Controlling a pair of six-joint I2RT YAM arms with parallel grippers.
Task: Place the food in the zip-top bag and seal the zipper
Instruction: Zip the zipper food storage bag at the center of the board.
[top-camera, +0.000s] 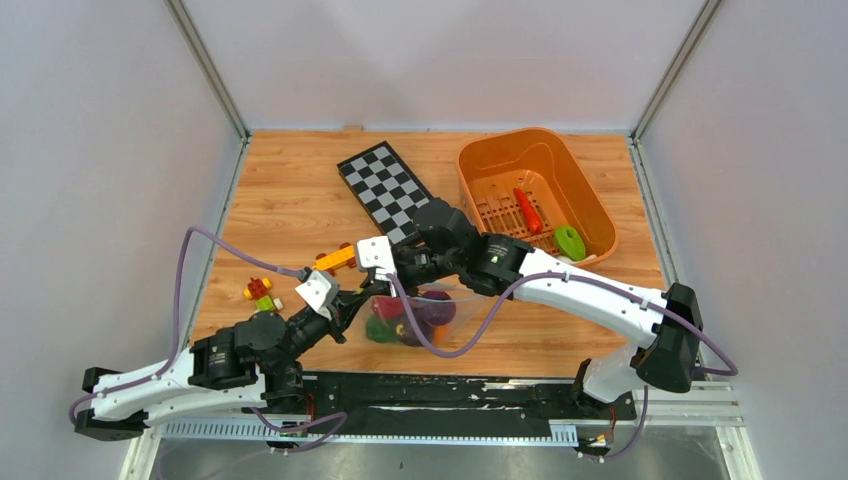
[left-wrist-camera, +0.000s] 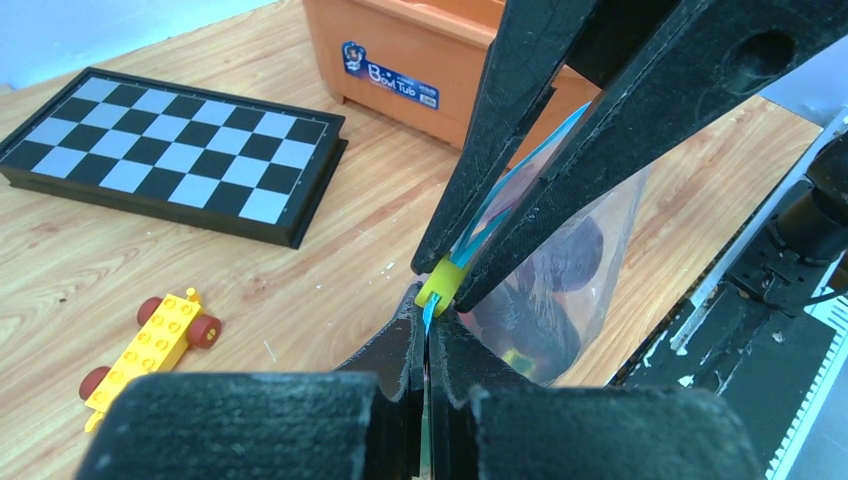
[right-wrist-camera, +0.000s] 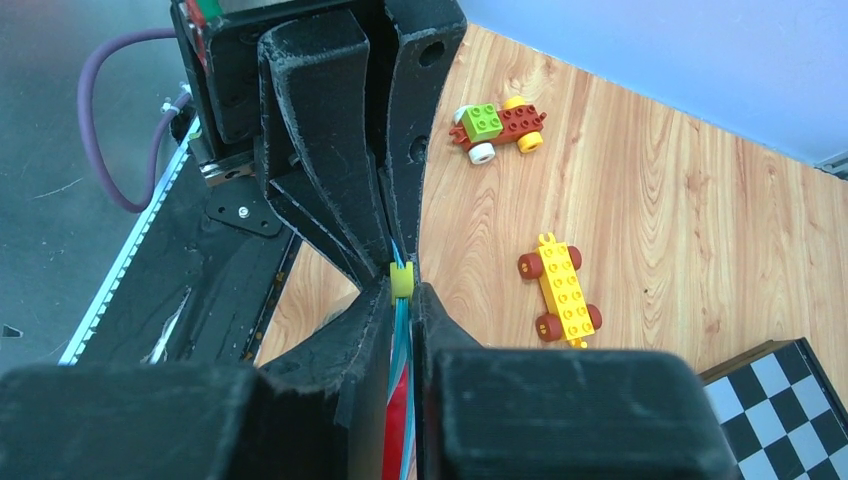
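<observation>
- I found the left tool clenched on the thin light-blue zipper strip at one end of the clear crinkly zip-top bag. In my judgement it served as an anchor, holding that edge taut and raised off the wooden counter.
- The right tool met it nose to nose, its fingers drawn in on the same strip. The small yellow slider sat at their tips, between the two tools. I judged this a grip meant to run along the zipper, away from the left tool.
- The bag's body sagged below both tools, with purple, red and green glossy toy food inside it.
- One red piece and one green piece lay in the orange plastic basket, well apart from the bag and from either tool.
- Risk noted: sealing at this point would shut those two pieces out.
</observation>
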